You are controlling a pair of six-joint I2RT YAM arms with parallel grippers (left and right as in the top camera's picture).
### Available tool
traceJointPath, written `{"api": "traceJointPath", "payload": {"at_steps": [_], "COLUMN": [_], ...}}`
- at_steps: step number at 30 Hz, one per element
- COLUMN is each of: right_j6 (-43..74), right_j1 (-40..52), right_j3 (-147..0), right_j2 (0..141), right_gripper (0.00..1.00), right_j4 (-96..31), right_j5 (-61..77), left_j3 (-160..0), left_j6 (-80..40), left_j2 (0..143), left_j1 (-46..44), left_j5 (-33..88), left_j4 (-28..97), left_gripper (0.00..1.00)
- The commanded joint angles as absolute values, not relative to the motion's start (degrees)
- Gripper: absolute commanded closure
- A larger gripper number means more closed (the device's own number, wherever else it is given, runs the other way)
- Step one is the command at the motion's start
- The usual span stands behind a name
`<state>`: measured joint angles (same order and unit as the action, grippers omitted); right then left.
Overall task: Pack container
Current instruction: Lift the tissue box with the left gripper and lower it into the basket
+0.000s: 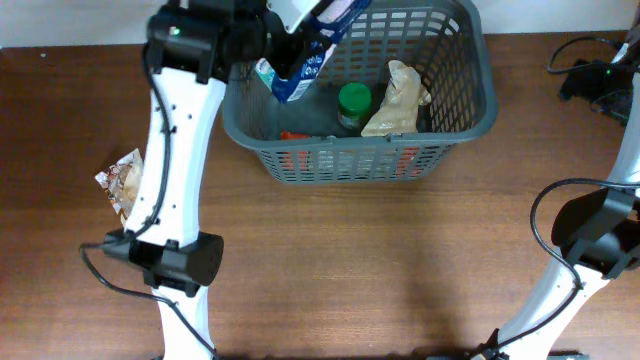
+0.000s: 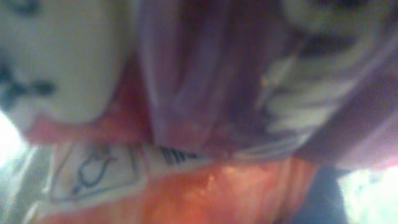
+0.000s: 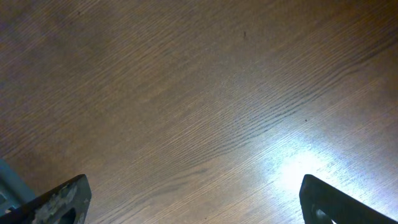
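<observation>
At top centre of the overhead view, on the brown tabletop (image 1: 380, 270): the container (image 1: 360, 160), a grey lattice basket. Inside, toward its right half, a green-lidded jar (image 1: 353, 100) just beside a crumpled beige bag (image 1: 398, 100); something red low behind the front wall, too hidden to name. Above the basket's upper left corner, the left pincer (image 1: 285, 45), clamped on a blue and white packet (image 1: 300, 78) hanging tilted over the rim. In the left wrist view only blurred wrapping, close against the lens. Over bare wood, the right pincer (image 3: 193, 202), fingers wide apart, holding nothing. Near the left edge, well apart from the basket, a small snack packet (image 1: 122, 180).
</observation>
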<state>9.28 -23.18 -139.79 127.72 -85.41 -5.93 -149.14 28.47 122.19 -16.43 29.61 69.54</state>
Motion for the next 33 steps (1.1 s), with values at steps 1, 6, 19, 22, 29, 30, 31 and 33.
{"api": "traceJointPath", "payload": {"at_steps": [1, 6, 19, 22, 29, 30, 31, 33], "right_j6": [9.96, 9.96, 9.96, 9.96, 9.96, 9.96, 9.96, 9.96], "right_j1": [-23.27, -23.27, -23.27, -23.27, -23.27, -23.27, -23.27, -23.27], "right_j3": [-139.65, -139.65, -139.65, -139.65, -139.65, -139.65, -139.65, -139.65], "right_j2": [127.90, 127.90, 127.90, 127.90, 127.90, 127.90, 127.90, 127.90], "right_gripper": [0.01, 0.01, 0.01, 0.01, 0.01, 0.01, 0.01, 0.01], "right_j4": [-85.34, -85.34, -85.34, -85.34, -85.34, -85.34, -85.34, -85.34], "right_j5": [-6.02, -6.02, -6.02, -6.02, -6.02, -6.02, -6.02, -6.02], "left_j3": [-144.49, -139.48, -126.76, -124.70, -123.74, -123.74, -123.74, -123.74], "left_j6": [30.33, 30.28, 30.09, 30.06, 30.06, 30.06, 30.06, 30.06], "left_j2": [121.91, 121.91, 121.93, 122.04, 122.04, 122.04, 122.04, 122.04], "left_j1": [-16.27, -15.09, -12.91, -12.91, -12.91, -12.91, -12.88, -12.88], "left_j5": [31.70, 31.73, 31.75, 31.77, 31.75, 31.75, 31.75, 31.73], "left_j4": [66.04, 63.75, 61.04, 60.12, 59.90, 59.88, 59.88, 59.88], "left_gripper": [0.98, 0.98, 0.98, 0.98, 0.62, 0.61, 0.60, 0.60]}}
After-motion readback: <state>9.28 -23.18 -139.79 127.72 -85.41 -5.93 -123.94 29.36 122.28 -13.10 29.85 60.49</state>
